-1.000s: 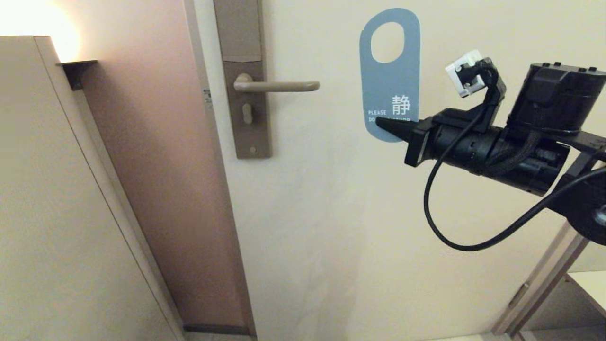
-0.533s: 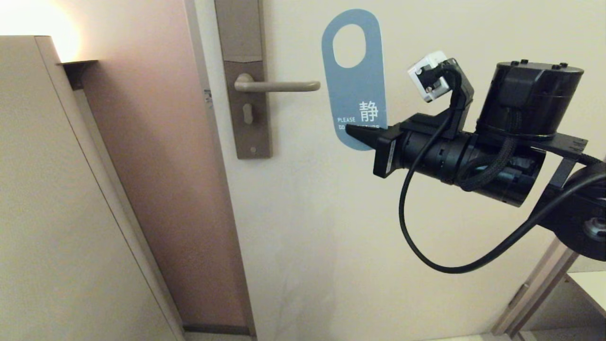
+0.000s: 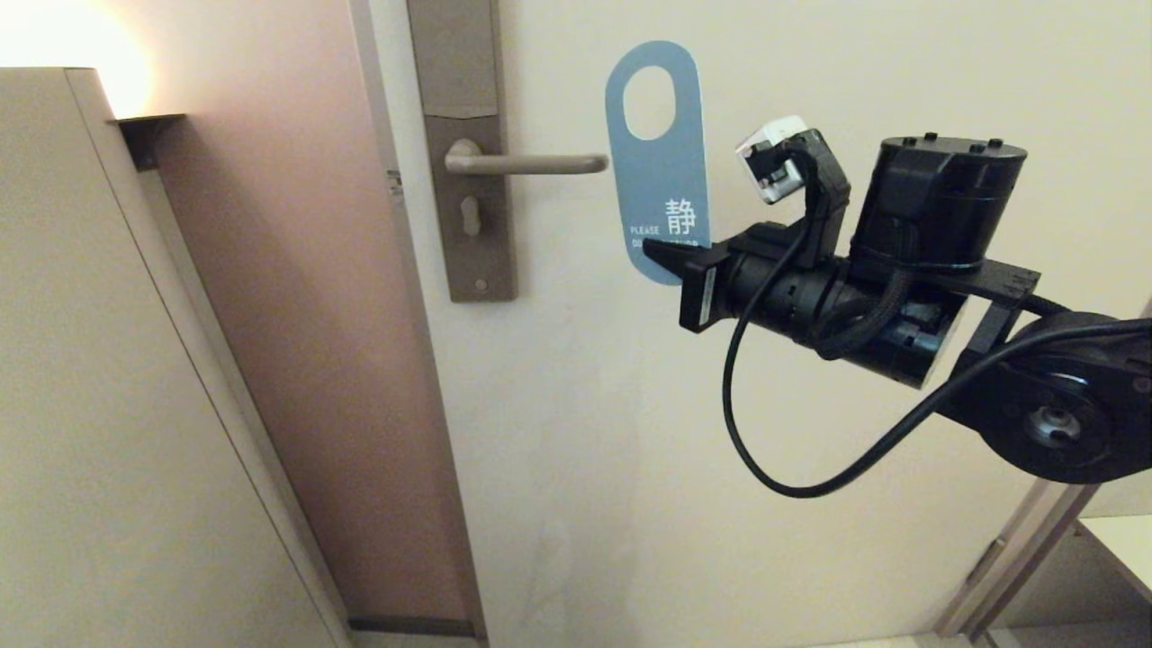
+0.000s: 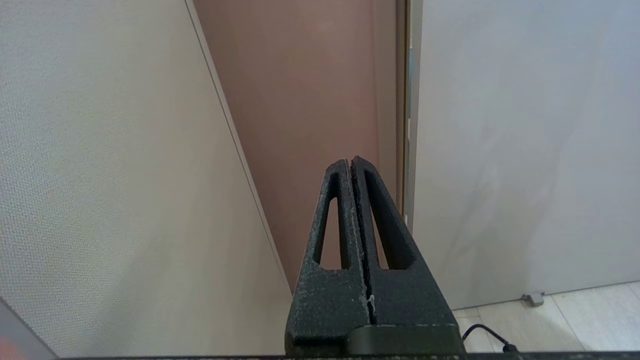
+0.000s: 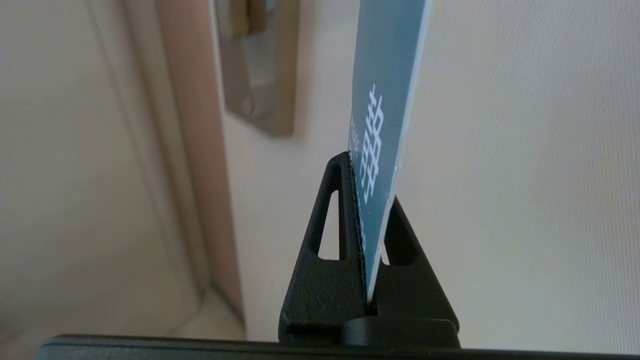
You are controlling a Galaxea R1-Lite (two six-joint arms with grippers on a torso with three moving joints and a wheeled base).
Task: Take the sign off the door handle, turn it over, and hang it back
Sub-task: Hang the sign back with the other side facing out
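1 sign [image 3: 660, 171] upright, hole end up, blue face out, lower end pinched in right fingers [image 3: 661, 256]

Cream door [image 3: 630, 450] in the middle, brownish-pink wall strip [image 3: 297, 315] beside it. Beige panel [image 3: 90, 405] at the left, warm lamp glow [image 3: 54, 36] above. Pale wooden floor [image 4: 575, 320] below, small doorstop [image 4: 531, 298] on it.

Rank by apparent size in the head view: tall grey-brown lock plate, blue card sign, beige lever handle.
1. Grey-brown lock plate, largest.
2. Blue card sign, though nearer the camera.
3. Beige lever handle, smallest.
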